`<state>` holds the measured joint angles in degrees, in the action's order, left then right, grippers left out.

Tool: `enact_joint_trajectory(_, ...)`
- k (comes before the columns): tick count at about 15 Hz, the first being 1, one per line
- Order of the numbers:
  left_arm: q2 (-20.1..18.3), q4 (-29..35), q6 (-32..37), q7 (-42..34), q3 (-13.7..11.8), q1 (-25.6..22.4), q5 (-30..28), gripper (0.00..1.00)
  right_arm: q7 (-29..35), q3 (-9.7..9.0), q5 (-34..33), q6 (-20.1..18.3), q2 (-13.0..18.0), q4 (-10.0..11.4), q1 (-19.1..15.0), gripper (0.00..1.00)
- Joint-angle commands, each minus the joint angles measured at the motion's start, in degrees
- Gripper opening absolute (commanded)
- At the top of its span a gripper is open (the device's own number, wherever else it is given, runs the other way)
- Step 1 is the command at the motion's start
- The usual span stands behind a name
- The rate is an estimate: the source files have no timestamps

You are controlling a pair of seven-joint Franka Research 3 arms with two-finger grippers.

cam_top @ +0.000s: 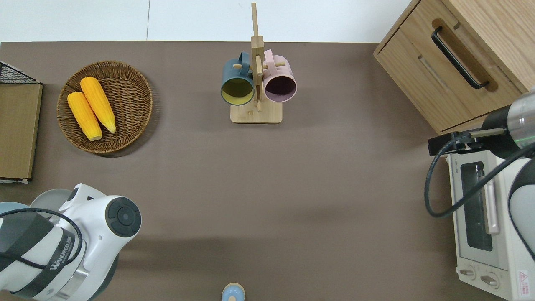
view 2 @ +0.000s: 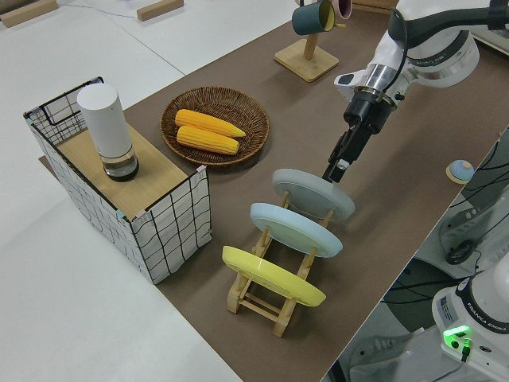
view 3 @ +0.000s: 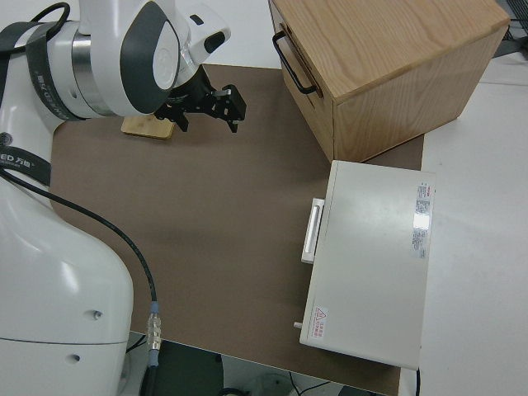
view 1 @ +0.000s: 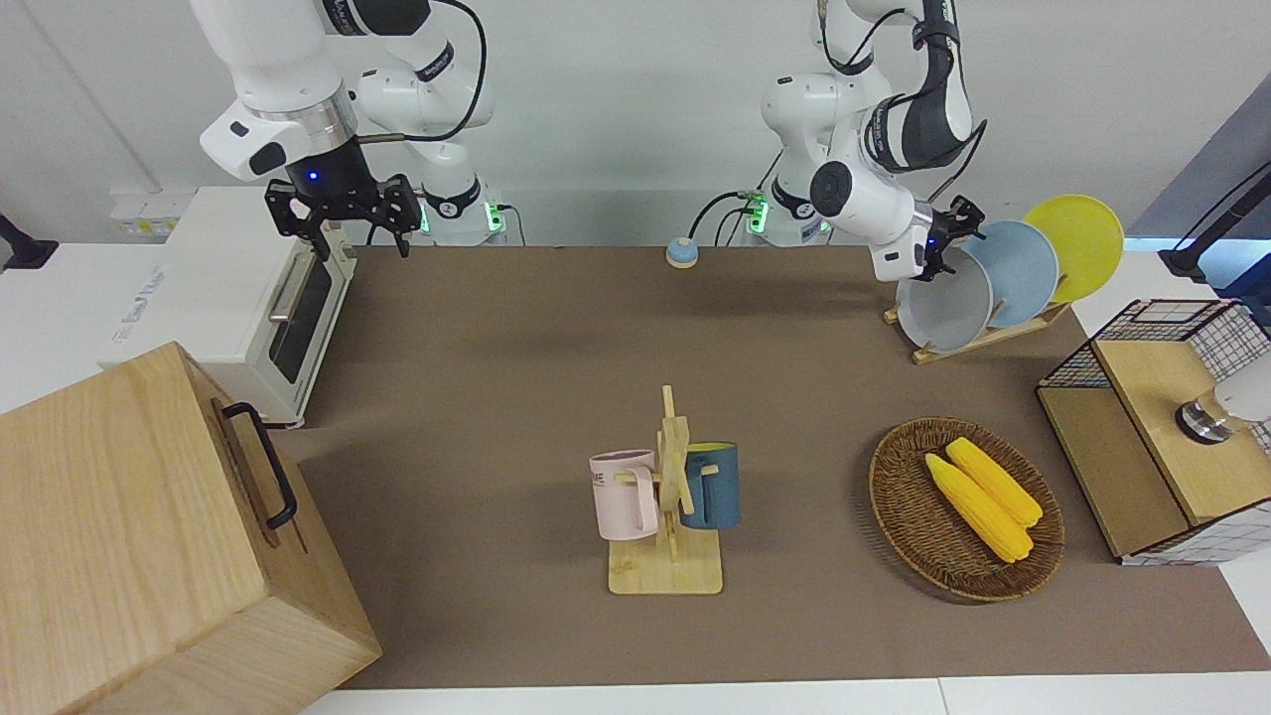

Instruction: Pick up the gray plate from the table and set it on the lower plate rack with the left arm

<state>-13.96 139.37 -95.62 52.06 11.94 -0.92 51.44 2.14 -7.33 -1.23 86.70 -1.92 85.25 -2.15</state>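
Observation:
The gray plate (view 1: 943, 308) stands tilted in the slot of the lower plate rack (view 1: 978, 343) that is farthest from the left arm's end of the table. It also shows in the left side view (view 2: 314, 195), and its edge peeks out beside the arm in the overhead view (cam_top: 46, 196). My left gripper (view 1: 951, 243) is at the plate's upper rim and is opening to let go of it; the left side view (view 2: 332, 171) shows its fingertips meeting the rim. The right arm is parked with its gripper (view 1: 348, 223) open.
A light-blue plate (view 1: 1023, 273) and a yellow plate (view 1: 1077, 243) fill the rack's other slots. A wicker basket (view 1: 899, 497) with two corn cobs, a wire-sided box (view 1: 1152, 427), a mug stand (view 1: 667, 516), a toaster oven (view 1: 238, 298) and a wooden cabinet (view 1: 149, 536) stand on the table (view 1: 496, 397).

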Motion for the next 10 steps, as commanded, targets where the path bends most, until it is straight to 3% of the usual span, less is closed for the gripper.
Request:
enact_joint_trajectory(1, 0.0, 0.8, -0.3, 1.3, -0.3, 1.1, 1.3, 1.0, 0.8, -1.19, -0.2, -0.9, -0.5, -1.2, -1.3, 0.983)
enact_joint_trajectory(5, 0.1, 0.1, -0.1, 0.9, -0.1, 1.4, 2.0, 1.0, 0.8, -1.19, -0.2, -0.9, -0.5, -1.1, -1.3, 0.983)
enact_joint_trajectory(10, 2.3, -7.3, -0.1, -1.3, 0.0, 1.4, -1.8, 1.0, 0.8, -1.19, -0.2, -0.9, -0.5, -1.2, -1.3, 0.983)
